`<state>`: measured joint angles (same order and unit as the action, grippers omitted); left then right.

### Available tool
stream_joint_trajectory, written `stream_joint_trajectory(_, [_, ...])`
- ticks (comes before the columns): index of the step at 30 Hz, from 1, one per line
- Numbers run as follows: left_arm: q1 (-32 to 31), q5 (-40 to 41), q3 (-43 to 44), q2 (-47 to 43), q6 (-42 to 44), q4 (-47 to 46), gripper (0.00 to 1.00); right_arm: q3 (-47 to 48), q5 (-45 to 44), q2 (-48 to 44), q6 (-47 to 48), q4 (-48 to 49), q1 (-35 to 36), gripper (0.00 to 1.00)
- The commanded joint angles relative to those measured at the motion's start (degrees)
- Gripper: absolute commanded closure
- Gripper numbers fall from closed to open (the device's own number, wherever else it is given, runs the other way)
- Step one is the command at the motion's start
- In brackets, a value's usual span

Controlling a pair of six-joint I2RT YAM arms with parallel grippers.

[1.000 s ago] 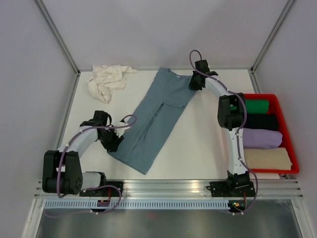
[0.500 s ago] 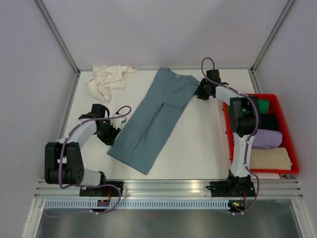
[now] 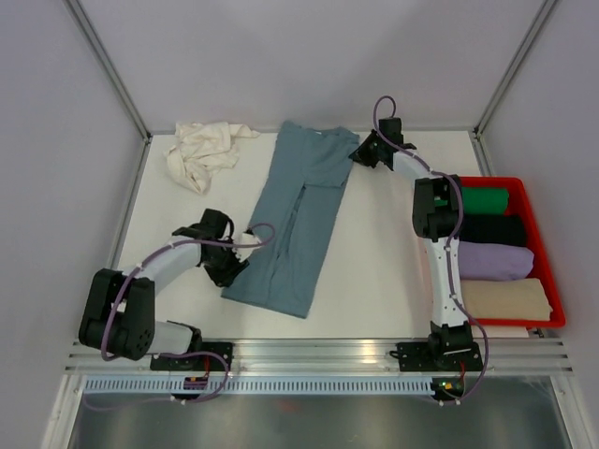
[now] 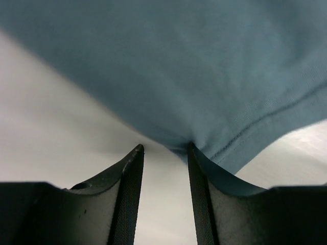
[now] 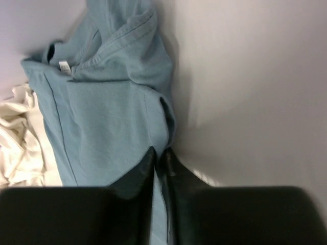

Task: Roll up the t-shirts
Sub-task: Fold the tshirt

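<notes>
The slate-blue t-shirt (image 3: 299,220) lies flat on the worktop (image 3: 384,262), right fingers (image 5: 138,176) opening at its far edge, left fingers (image 4: 130,194) narrowly parted at its near hem: tensioning now could slip that hem free, skewing the roll.

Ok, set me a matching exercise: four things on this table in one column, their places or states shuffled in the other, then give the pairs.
Things:
1. slate-blue t-shirt
2. cream t-shirt
3. red bin
4. green roll

Places or states:
A. crumpled in the far left corner
B. at the right edge of the table
C. farthest back inside the bin
D. laid out long across the middle

Pairs: 1-D, 2-A, 3-B, 4-C
</notes>
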<state>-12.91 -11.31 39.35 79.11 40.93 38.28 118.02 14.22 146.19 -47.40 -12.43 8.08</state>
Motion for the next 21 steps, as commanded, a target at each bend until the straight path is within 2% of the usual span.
stream_joint_trajectory(1, [-9.7,-8.4,-5.2,-0.9,-2.3,0.3,0.53,10.4,-2.0,5.2,0.5,-5.6,0.1,0.73])
stream_joint_trajectory(2, [-11.6,-9.3,-5.0,-1.6,-3.2,0.9,0.53,11.3,-2.1,5.2,1.8,-6.1,0.0,0.63])
stream_joint_trajectory(3, [-15.2,-9.6,-4.7,-2.5,-3.7,1.3,0.53,11.4,-2.5,3.8,2.9,-6.8,0.0,0.59])
stream_joint_trajectory(5, [-17.6,-8.6,-3.8,-4.9,-5.1,2.1,0.53,8.2,-4.8,0.5,6.3,-8.2,-0.4,0.46])
stream_joint_trajectory(7, [-18.8,-10.2,-2.0,-6.2,-5.2,3.8,0.53,1.2,-6.2,-6.6,10.2,-7.7,-0.9,0.41])
stream_joint_trajectory(9, [-18.9,-10.9,-1.0,-8.0,-5.3,5.8,0.53,-4.6,-7.2,-15.3,13.4,-8.4,-0.9,0.4])
stream_joint_trajectory(11, [-18.9,-10.1,-0.4,-10.2,-5.2,6.5,0.53,-17.9,-6.9,-22.6,15.9,-7.2,-0.2,0.4])
stream_joint_trajectory(12, [-18.9,-9.1,-0.2,-11.0,-5.3,7.2,0.53,-23.0,-6.6,-29.9,16.6,-5.1,1.0,0.4])
stream_joint_trajectory(13, [-18.9,-8.7,-0.2,-11.9,-5.4,7.6,0.53,-32.8,-6.1,-33.7,17.2,-4.6,1.8,0.4])
stream_joint_trajectory(15, [-18.9,-7.6,0.1,-14.5,-5.7,9.4,0.53,-42.0,-6.0,-43.5,18.0,-4.4,3.5,0.41])
stream_joint_trajectory(16, [-18.9,-5.8,0.5,-15.4,-6.2,9.9,0.53,-50.1,-5.8,-46.5,18.0,-4.8,5.7,0.41])
stream_joint_trajectory(17, [-18.9,-3.7,1.2,-17.7,-6.9,10.8,0.53,-53.8,-6.2,-51.9,17.8,-6.1,8.5,0.41])
stream_joint_trajectory(19, [-18.9,-1.7,2.0,-19.6,-7.3,12.0,0.53,-63.5,-6.8,-56.9,16.6,-7.2,12.0,0.41])
stream_joint_trajectory(21, [-19.1,-0.4,2.4,-21.2,-7.4,12.9,0.53,-69.1,-6.7,-63.3,12.9,-7.9,15.9,0.41])
